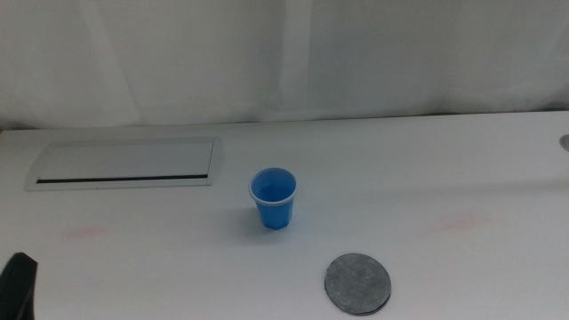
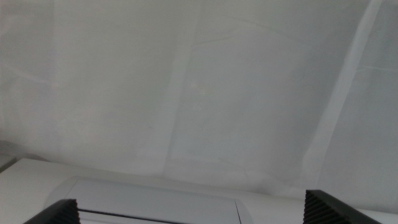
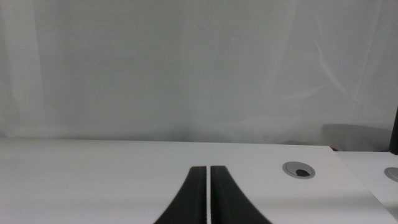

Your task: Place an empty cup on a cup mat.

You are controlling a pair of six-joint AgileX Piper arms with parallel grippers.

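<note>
The bright blue cup (image 1: 273, 198) stands upright and empty near the middle of the white table. The round grey speckled cup mat (image 1: 357, 284) lies flat on the table nearer the front and to the right of the cup, apart from it. My left gripper (image 2: 193, 214) waits at the front left corner, open, with its two jaw tips far apart; a dark part of it shows in the middle view (image 1: 18, 284). My right gripper (image 3: 208, 193) is shut and empty, out of the middle view. Neither wrist view shows the cup or the mat.
A long white rectangular panel with a dark slot (image 1: 124, 164) lies at the back left and also shows in the left wrist view (image 2: 155, 199). A grey cable grommet (image 3: 298, 169) sits on the table at the right. A white curtain (image 1: 284, 53) hangs behind the table.
</note>
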